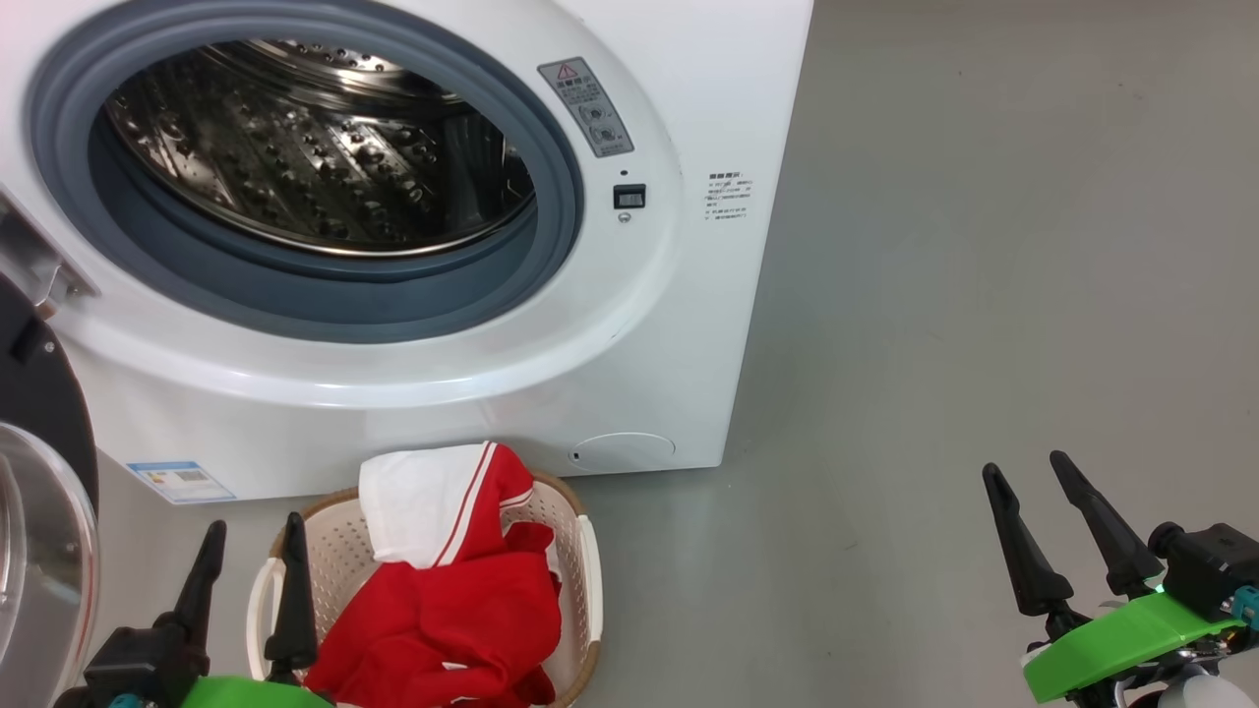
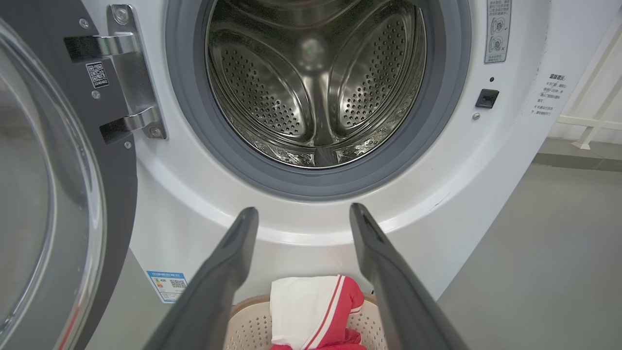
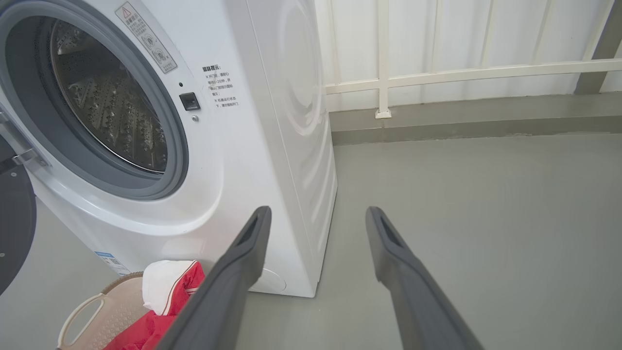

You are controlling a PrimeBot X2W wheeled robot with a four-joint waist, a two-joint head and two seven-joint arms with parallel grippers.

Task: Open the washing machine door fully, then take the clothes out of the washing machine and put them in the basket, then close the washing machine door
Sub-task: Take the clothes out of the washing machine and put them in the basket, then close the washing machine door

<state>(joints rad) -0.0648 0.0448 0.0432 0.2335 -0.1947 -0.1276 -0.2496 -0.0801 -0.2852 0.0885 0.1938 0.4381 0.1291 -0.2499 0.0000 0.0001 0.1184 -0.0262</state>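
The washing machine (image 1: pixel 689 324) is seen standing on a grey floor (image 1: pixel 984 246). Its door (image 1: pixel 39 433) is held wide open at the left on a metal hinge (image 2: pixel 131 73), with the dark inner face and the bulging glass turned outward. The steel drum (image 2: pixel 316 87) is exposed behind the grey rubber ring, and its perforated wall and ribs are brightly lit.

The basket (image 1: pixel 344 551) is set on the floor just in front of the machine's lower front edge, beneath the round opening. The red clothes (image 1: pixel 462 600) are piled inside it. A white panel with red stripes is laid against the rim nearest the machine, and red cloth is heaped up to the opposite rim.

The left gripper (image 1: pixel 254 526) is held at the basket's left side, pointing toward the machine front. Its two dark fingers are spread apart and nothing is held between them. In the head view one finger is seen across the basket's left rim.

The right gripper (image 1: pixel 1026 465) is held over bare floor, well to the right of the machine's front corner. Its fingers are likewise spread, and nothing is gripped.
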